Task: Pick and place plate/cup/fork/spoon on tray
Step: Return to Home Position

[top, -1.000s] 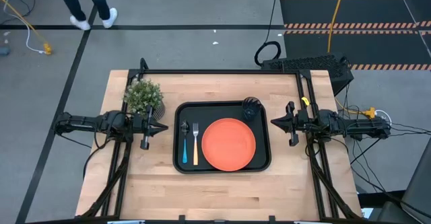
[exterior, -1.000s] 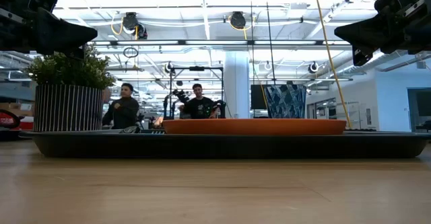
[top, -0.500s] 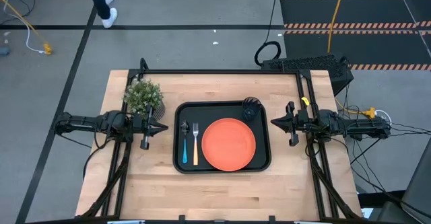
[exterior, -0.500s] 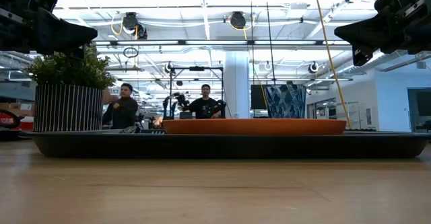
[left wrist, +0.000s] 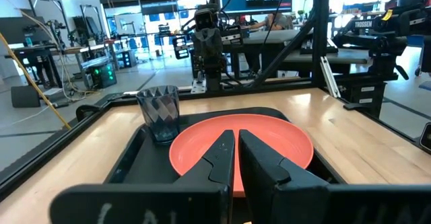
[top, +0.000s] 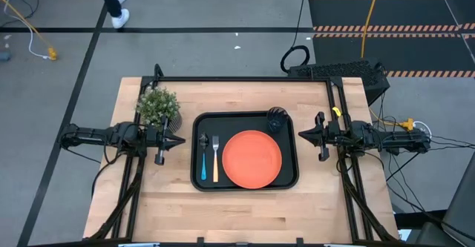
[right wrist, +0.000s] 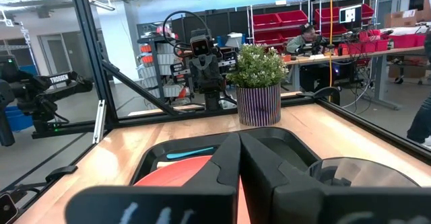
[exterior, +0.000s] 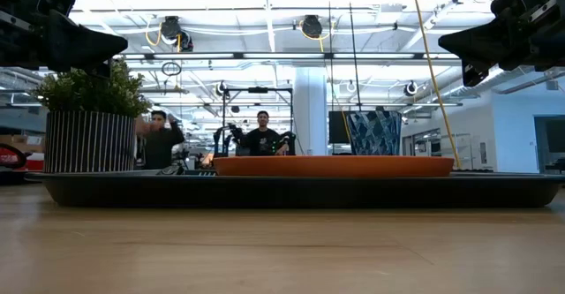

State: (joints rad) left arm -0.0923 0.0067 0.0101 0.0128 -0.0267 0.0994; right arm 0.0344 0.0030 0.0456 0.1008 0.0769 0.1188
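The black tray (top: pixel 291 149) lies at the table's middle. On it rest the orange plate (top: pixel 252 158), the dark grey cup (top: pixel 275 119) at its far right corner, the tan-handled fork (top: pixel 216 162) and the blue-handled spoon (top: pixel 203 162) at its left side. My left gripper (top: pixel 180 139) hangs shut left of the tray, above the table, pointing level at it. My right gripper (top: pixel 302 135) hangs shut right of the tray, also level and clear. In the left wrist view the plate (left wrist: pixel 269 140) and cup (left wrist: pixel 159 113) lie beyond my fingers.
A potted bushy plant (top: pixel 159 107) stands at the far left, close to my left gripper. A black frame (top: pixel 245 79) runs along the table's far edge. Bare wood lies near the front edge (top: pixel 245 217). People sit in the room beyond (exterior: pixel 262 137).
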